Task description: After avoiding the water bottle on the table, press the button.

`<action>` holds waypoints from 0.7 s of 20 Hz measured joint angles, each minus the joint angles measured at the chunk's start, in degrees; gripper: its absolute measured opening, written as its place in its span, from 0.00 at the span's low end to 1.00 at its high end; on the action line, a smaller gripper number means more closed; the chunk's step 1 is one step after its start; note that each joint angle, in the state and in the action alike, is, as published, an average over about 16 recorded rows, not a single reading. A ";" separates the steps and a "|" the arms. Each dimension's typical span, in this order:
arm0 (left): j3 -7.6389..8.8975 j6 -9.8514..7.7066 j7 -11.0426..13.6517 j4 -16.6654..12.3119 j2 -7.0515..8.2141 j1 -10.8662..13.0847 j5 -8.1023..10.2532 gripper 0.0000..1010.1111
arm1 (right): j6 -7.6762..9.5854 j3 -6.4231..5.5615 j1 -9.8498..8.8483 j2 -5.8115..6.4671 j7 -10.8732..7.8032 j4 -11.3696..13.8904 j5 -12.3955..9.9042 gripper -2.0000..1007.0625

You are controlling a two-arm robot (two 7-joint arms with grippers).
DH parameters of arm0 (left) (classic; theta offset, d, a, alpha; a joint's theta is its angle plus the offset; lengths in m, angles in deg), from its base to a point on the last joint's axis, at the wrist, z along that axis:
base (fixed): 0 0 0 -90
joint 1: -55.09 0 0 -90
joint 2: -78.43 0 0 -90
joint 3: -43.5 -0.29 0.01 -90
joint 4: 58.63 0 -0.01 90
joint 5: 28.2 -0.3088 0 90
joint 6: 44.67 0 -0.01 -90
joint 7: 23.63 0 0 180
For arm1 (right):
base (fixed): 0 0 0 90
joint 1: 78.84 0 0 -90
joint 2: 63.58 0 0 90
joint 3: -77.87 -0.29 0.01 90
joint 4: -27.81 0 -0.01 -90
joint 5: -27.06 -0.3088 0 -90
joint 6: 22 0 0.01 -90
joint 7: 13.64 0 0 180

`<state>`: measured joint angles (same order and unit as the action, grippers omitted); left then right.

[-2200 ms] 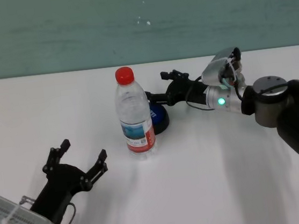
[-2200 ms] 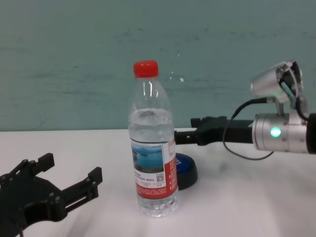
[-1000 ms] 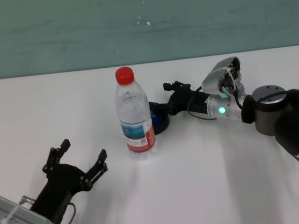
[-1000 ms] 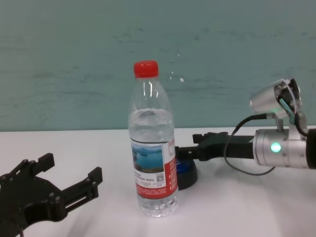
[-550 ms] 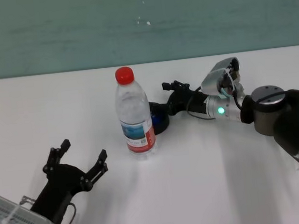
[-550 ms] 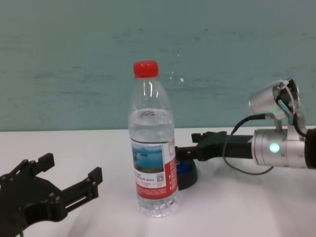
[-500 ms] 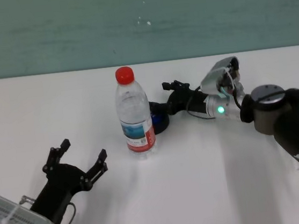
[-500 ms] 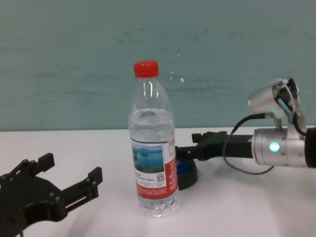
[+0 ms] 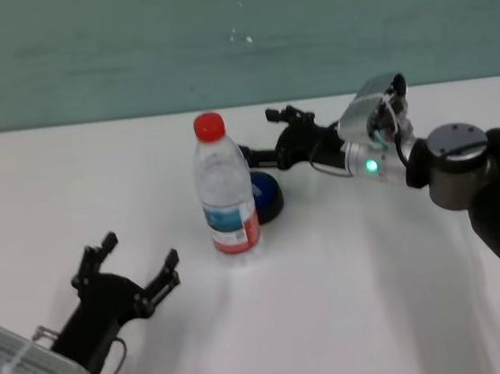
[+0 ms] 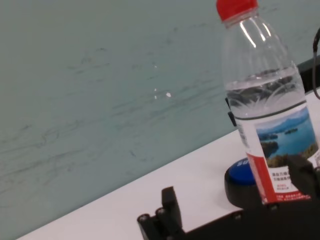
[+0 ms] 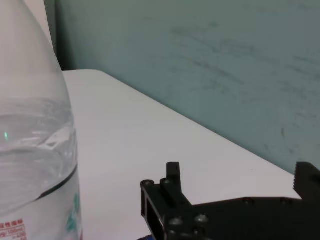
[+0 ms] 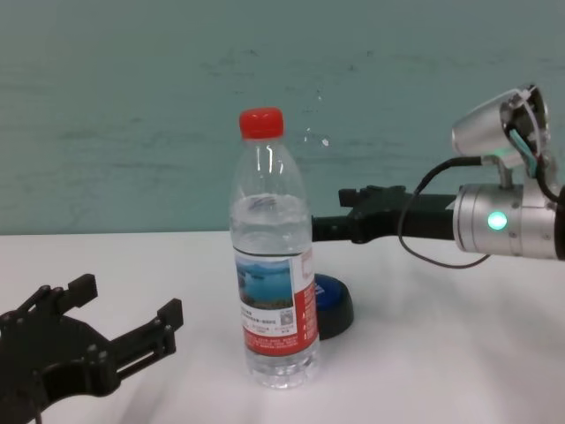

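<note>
The water bottle [image 9: 226, 190] stands upright on the white table [image 9: 380, 298], clear with a red cap; it also fills the near side of the left wrist view [image 10: 270, 115] and the right wrist view [image 11: 35, 150]. Just behind it to the right sits the low blue button [image 9: 266, 194] on its black base [image 12: 334, 305]. My right gripper [image 9: 258, 134] [image 12: 334, 214] reaches in from the right behind the bottle and hovers open above the button, not touching it. My left gripper [image 9: 125, 278] rests open at the near left, well apart from the bottle.
A teal wall [image 9: 233, 35] runs along the table's far edge. The right forearm with its green light [image 12: 499, 221] stretches across the right side at about bottle-shoulder height.
The right gripper was down at the button half a second ago and has now lifted above it. Bottle and left arm have not moved.
</note>
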<state>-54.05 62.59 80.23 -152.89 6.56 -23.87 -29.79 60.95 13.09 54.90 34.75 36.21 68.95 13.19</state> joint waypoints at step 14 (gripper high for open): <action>0.00 0.00 0.00 0.00 0.00 0.00 0.00 0.99 | 4.70 -0.70 -8.24 7.08 6.36 16.94 -2.06 1.00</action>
<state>-54.05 62.59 80.23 -152.90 6.56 -23.87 -29.80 65.65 12.39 46.66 41.83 42.57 85.89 11.13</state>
